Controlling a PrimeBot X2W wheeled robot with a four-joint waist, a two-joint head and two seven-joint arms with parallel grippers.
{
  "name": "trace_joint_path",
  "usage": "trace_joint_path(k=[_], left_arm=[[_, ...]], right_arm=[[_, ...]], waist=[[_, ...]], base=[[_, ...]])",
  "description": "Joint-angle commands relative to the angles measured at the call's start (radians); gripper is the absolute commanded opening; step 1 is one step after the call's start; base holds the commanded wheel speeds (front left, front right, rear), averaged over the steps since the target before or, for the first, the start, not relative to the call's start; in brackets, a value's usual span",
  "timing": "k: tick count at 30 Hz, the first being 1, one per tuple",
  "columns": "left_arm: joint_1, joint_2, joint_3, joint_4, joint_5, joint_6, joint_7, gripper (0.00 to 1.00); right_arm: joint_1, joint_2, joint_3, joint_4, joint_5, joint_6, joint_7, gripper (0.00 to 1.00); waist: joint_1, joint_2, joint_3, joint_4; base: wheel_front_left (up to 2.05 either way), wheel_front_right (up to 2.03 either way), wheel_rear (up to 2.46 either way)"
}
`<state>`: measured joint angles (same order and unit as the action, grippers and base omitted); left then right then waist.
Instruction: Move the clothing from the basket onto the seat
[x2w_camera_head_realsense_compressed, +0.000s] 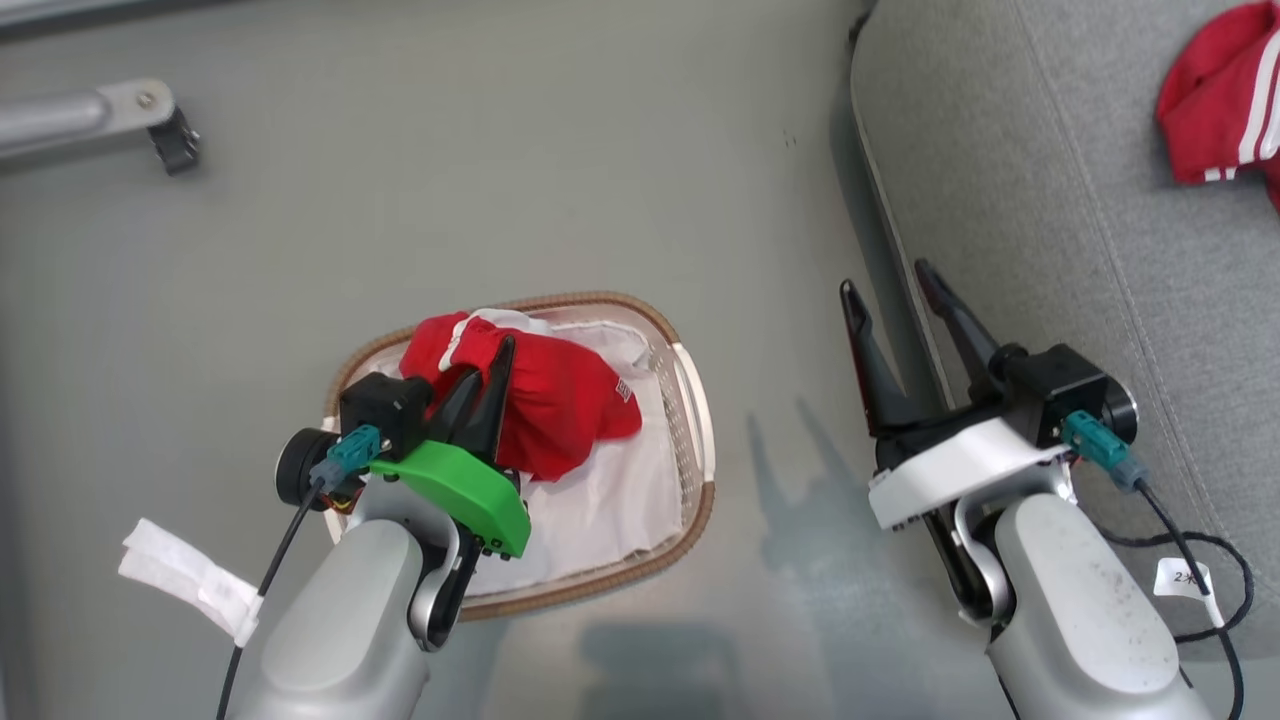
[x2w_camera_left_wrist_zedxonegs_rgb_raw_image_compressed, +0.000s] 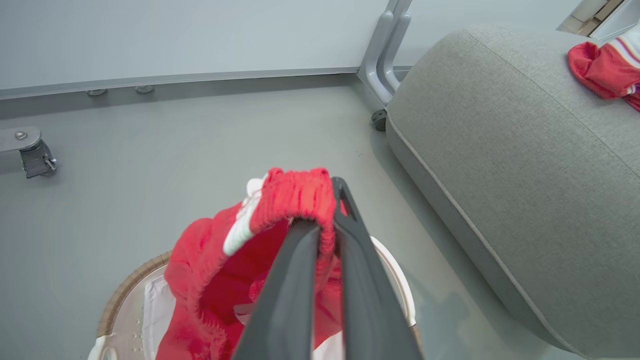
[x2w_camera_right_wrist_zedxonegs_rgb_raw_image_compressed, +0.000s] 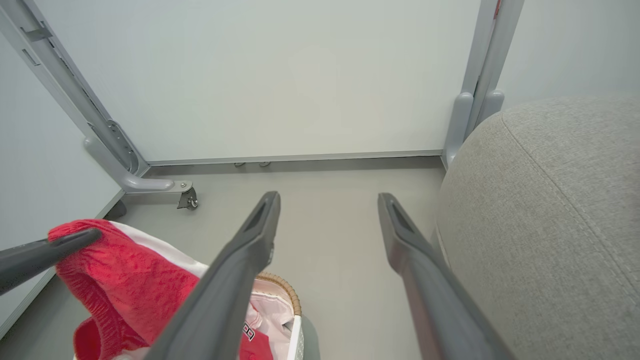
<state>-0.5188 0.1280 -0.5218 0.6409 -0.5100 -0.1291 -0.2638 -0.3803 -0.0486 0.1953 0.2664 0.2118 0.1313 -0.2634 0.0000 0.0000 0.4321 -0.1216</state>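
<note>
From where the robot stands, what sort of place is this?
Probably a test bay staged like a living room, not a home: a grey sofa seat and a laundry basket sit on bare grey floor, walled by plain panels on castored metal frames.

grey metal leg (x2w_camera_head_realsense_compressed: 85, 118) with black caster (x2w_camera_head_realsense_compressed: 176, 145) at 10 o'clock on grey floor (x2w_camera_head_realsense_compressed: 500, 180); white wall panel (x2w_camera_right_wrist_zedxonegs_rgb_raw_image_compressed: 280, 75) at 12.

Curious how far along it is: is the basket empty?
Not empty: red clothing, pinched in the left jaws, hangs into the basket above its white liner.
</note>
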Motion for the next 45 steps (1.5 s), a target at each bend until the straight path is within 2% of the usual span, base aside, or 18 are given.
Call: trace_joint_path(k=[1, 7, 17, 33, 41, 45], left_arm=[[0.029, -0.004, 0.015, -0.022, 0.013, -0.002, -0.001, 0.0], [0.09, -0.001, 0.063, -0.123, 0.063, -0.002, -0.001, 0.0], [0.122, 0.007, 0.1, -0.257, 0.102, -0.002, -0.001, 0.0], [-0.01, 0.021, 0.075, -0.427, 0.118, -0.002, -0.001, 0.0], [-0.034, 0.005, 0.061, -0.441, 0.123, -0.002, -0.001, 0.0], [-0.032, -0.008, 0.048, -0.437, 0.12, -0.002, -0.001, 0.0]], right_arm=[[0.027, -0.005, 0.002, 0.009, 0.0, -0.001, -0.002, 1.0], [0.083, -0.005, 0.022, 0.03, 0.02, -0.001, -0.002, 1.0], [0.148, -0.005, 0.041, 0.05, 0.017, -0.001, -0.002, 1.0], [0.207, -0.005, 0.046, 0.069, 0.014, -0.001, -0.002, 1.0], [0.197, -0.004, 0.062, 0.059, 0.029, -0.001, -0.002, 1.0], [0.16, -0.004, 0.118, 0.037, 0.04, -0.001, -0.002, 1.0]], waist=[[0.0, 0.0, -0.113, 0.064], [0.0, 0.0, -0.214, 0.08], [0.0, 0.0, -0.298, 0.079], [0.0, 0.0, -0.351, 0.085], [0.0, 0.0, -0.35, 0.098], [0.0, 0.0, -0.342, 0.108]], base=[[0.0, 0.0, 0.0], [0.0, 0.0, 0.0], [0.0, 0.0, 0.0], [0.0, 0.0, 0.0], [0.0, 0.0, 0.0], [0.0, 0.0, 0.0]])
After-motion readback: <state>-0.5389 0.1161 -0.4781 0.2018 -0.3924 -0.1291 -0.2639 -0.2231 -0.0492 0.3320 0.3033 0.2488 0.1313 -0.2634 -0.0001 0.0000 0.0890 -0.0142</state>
